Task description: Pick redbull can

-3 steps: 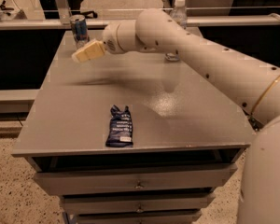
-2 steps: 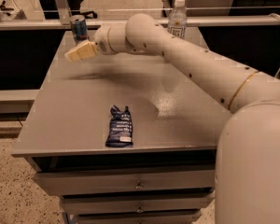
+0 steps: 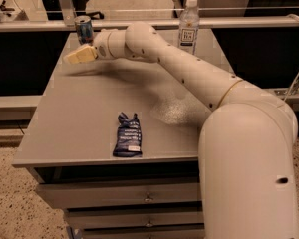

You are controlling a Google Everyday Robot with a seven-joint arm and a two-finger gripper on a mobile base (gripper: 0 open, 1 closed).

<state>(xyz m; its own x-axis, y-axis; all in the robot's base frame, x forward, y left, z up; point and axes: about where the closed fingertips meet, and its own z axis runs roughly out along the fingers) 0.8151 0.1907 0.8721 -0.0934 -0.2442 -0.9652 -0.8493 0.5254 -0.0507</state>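
Cream tool just beside redbull can, table far corner.

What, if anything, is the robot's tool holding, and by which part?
Nothing, it seems. The tool hovers over the far left corner of the grey table, just short of the slim blue and silver metal can, which stands upright.

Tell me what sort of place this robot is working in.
Probably an office or lab test area, though that is a guess. A grey cabinet with drawers stands on a speckled floor, with a railing behind. The gripper hangs over a far corner, near the can.
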